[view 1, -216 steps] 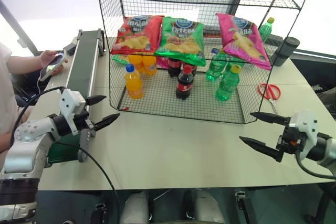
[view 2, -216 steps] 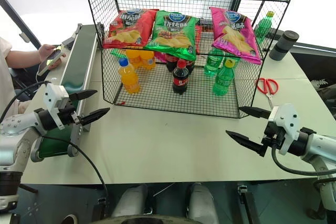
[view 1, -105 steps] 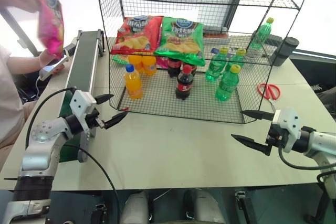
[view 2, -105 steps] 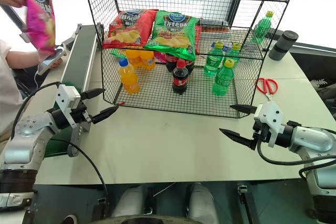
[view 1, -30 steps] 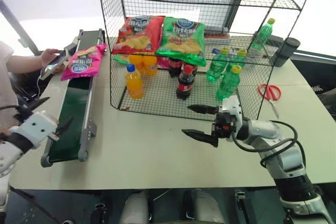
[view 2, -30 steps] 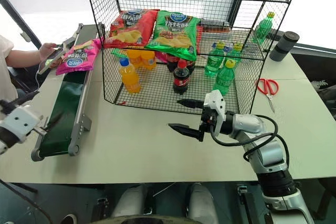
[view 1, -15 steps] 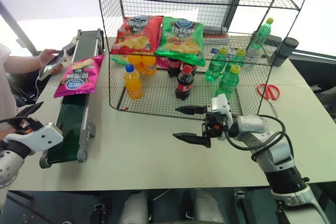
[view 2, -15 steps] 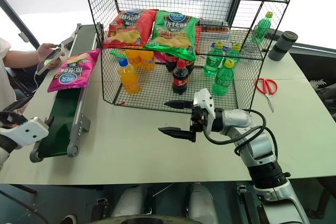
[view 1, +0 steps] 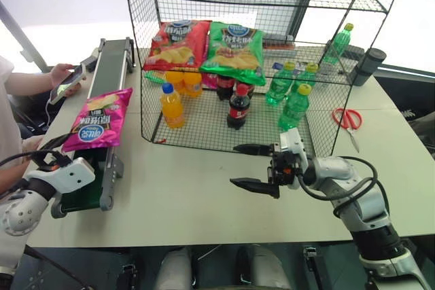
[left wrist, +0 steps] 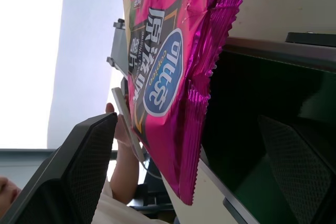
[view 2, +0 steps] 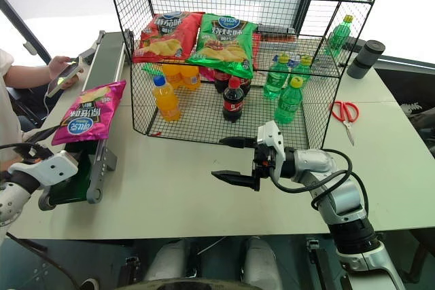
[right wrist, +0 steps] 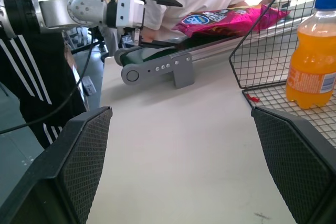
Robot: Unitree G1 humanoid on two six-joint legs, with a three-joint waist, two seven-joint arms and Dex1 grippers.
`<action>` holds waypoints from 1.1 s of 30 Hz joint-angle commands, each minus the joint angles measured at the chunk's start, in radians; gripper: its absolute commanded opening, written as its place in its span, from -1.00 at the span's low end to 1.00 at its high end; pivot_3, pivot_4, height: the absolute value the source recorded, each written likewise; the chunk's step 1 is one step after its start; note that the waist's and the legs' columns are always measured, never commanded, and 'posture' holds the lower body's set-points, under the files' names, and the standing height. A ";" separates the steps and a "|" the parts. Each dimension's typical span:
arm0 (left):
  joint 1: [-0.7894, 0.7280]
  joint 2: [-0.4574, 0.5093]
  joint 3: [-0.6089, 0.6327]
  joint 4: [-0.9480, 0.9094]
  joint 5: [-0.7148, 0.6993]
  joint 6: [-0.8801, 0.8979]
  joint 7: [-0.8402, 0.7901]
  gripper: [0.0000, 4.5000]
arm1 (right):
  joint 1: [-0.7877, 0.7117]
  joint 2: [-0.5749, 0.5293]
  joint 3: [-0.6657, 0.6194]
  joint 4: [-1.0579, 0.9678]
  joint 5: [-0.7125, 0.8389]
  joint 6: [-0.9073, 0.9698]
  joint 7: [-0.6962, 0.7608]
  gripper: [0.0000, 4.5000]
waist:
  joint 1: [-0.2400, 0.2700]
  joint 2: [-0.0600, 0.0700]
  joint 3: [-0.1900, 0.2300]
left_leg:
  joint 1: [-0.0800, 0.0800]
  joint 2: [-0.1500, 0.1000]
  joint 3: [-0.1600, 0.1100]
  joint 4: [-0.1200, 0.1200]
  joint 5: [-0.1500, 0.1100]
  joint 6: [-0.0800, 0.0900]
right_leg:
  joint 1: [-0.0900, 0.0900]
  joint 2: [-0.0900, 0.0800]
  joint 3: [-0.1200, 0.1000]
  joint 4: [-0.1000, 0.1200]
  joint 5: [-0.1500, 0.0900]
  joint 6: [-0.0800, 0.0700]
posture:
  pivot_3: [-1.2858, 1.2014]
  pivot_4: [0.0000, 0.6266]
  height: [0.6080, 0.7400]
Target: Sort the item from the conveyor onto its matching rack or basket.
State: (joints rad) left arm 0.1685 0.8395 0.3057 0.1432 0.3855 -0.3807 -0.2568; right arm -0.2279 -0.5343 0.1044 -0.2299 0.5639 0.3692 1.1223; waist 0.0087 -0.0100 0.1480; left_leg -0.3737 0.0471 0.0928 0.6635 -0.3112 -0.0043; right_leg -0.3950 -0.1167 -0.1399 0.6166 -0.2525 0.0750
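The item, a magenta-pink crisp bag (view 1: 95, 120) with a round blue logo, lies on the conveyor (view 1: 113, 66), near the dark-green belt's front end. My left gripper (view 1: 51, 151) is open just in front of that end, beside the bag's near edge and not touching it. In the left wrist view the bag (left wrist: 168, 77) lies ahead between the spread fingers (left wrist: 79, 171). My right gripper (view 1: 234, 164) hovers open and empty over the table in front of the black wire rack (view 1: 142, 100). A red bag (view 1: 178, 42) and a green bag (view 1: 236, 49) lie on the rack's middle tier.
Orange (view 1: 172, 105), cola (view 1: 238, 106) and green (view 1: 293, 106) bottles stand on the rack's bottom tier. Red scissors (view 1: 348, 119) and a dark flask (view 1: 370, 62) sit on the table's right. A person's hand with a phone (view 1: 64, 79) is left of the belt.
The pink bag has ridden the belt toward its near end. My left gripper has dropped a little, moved in toward the belt end and rolled. The right gripper has moved in from the table's right to the front of the rack.
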 commanded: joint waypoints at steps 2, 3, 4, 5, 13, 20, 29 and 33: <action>-0.032 0.003 -0.024 0.006 0.013 -0.015 0.035 1.00 | -0.006 -0.001 -0.035 -0.062 0.056 0.033 -0.013 0.97 | 0.000 0.000 0.000 | 0.000 0.000 0.000 0.000 0.000 0.000 | 0.000 0.000 0.000 0.001 0.000 0.000 | 0.03 -0.52 1.00; -0.038 0.005 -0.031 0.007 0.016 -0.014 0.037 1.00 | -0.005 -0.001 -0.040 -0.068 0.069 0.043 -0.014 0.97 | 0.000 0.000 0.000 | 0.000 0.000 0.000 0.000 0.000 0.000 | 0.000 0.000 0.000 0.001 0.000 0.000 | 0.03 -0.52 1.00; -0.046 0.003 -0.038 0.010 0.013 -0.012 0.037 1.00 | -0.001 -0.003 -0.044 -0.073 0.076 0.047 -0.012 0.97 | 0.000 0.000 0.000 | 0.000 0.000 0.000 0.000 0.000 0.000 | 0.000 0.000 0.000 0.000 0.000 0.000 | 0.03 -0.52 1.00; -0.054 0.005 -0.047 0.014 0.018 -0.013 0.040 1.00 | 0.007 -0.002 -0.049 -0.081 0.085 0.043 -0.008 0.97 | 0.001 0.000 0.000 | 0.000 0.000 0.000 0.000 0.000 0.000 | 0.000 0.000 0.000 0.000 0.000 0.000 | 0.03 -0.52 1.00; -0.079 0.010 -0.082 0.041 0.002 -0.038 0.030 0.25 | 0.028 0.003 -0.060 -0.116 0.103 0.042 -0.020 1.00 | 0.001 0.000 0.000 | 0.000 0.000 0.000 0.000 0.000 0.000 | 0.000 0.000 0.000 0.000 0.000 0.000 | 0.03 -0.52 1.00; -0.093 0.008 -0.073 0.036 -0.019 -0.038 0.039 -0.99 | 0.007 0.011 -0.059 -0.093 0.077 0.006 -0.036 1.00 | 0.004 0.002 -0.001 | 0.001 0.000 0.000 0.000 0.000 0.000 | 0.000 -0.001 0.000 0.000 0.000 0.000 | 0.03 -0.52 1.00; -0.030 0.016 0.181 -0.148 -0.810 0.158 -0.436 -0.99 | -0.012 0.005 -0.051 -0.047 0.041 -0.028 -0.024 1.00 | -0.006 0.000 -0.001 | 0.000 0.001 0.000 0.000 0.000 0.000 | 0.000 -0.001 0.000 0.000 0.000 0.000 | 0.03 -0.52 1.00; 0.008 0.109 0.355 -0.267 -1.235 0.557 -0.655 -0.99 | -0.024 0.002 -0.047 -0.019 0.025 -0.042 -0.010 1.00 | -0.019 0.001 -0.001 | 0.000 0.001 -0.001 0.000 0.001 -0.001 | 0.000 0.000 0.000 0.001 0.000 0.000 | 0.03 -0.52 1.00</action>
State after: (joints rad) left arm 0.1603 0.9021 0.5646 -0.0476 -0.6458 0.0024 -0.8210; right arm -0.2382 -0.5292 0.0668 -0.2408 0.5907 0.3527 1.1009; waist -0.0102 -0.0090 0.1473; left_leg -0.3738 0.0478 0.0917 0.6640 -0.3106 -0.0054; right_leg -0.3946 -0.1167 -0.1402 0.6171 -0.2525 0.0749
